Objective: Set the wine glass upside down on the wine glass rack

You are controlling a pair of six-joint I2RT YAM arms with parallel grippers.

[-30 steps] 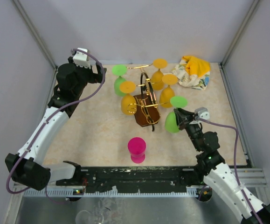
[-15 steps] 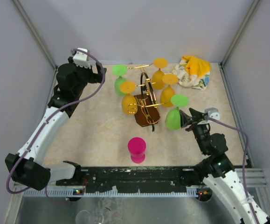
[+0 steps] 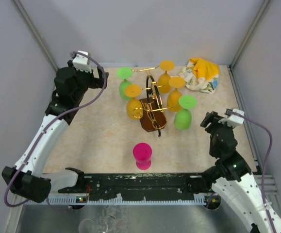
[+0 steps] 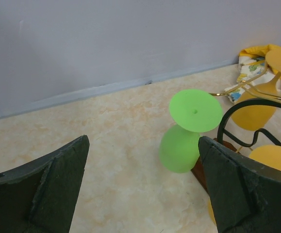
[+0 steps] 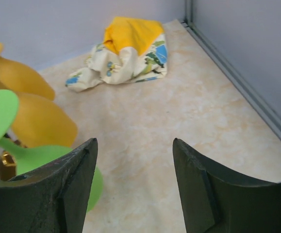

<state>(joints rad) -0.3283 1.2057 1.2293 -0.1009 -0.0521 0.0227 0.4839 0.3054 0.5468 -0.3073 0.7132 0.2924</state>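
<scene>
The wine glass rack (image 3: 152, 104), gold wire arms on a dark brown frame, stands mid-table. Several wine glasses hang upside down on it. A green one (image 3: 183, 115) hangs on its right side, another green one (image 3: 124, 83) on its left, and orange ones (image 3: 165, 77) hang between them. A pink wine glass (image 3: 142, 155) stands on the table in front of the rack. My right gripper (image 3: 208, 120) is open and empty, right of the right green glass (image 5: 33, 154) and apart from it. My left gripper (image 3: 102, 77) is open and empty, left of the left green glass (image 4: 181, 145).
A crumpled yellow and white cloth (image 3: 201, 74) lies at the back right corner; it also shows in the right wrist view (image 5: 125, 51). Grey walls close the table on the left, back and right. A black rail (image 3: 140, 182) runs along the near edge.
My right gripper has let go of the right green glass and drawn back to the right. The glass now hangs straight on the rack. My left arm shifted slightly left.
</scene>
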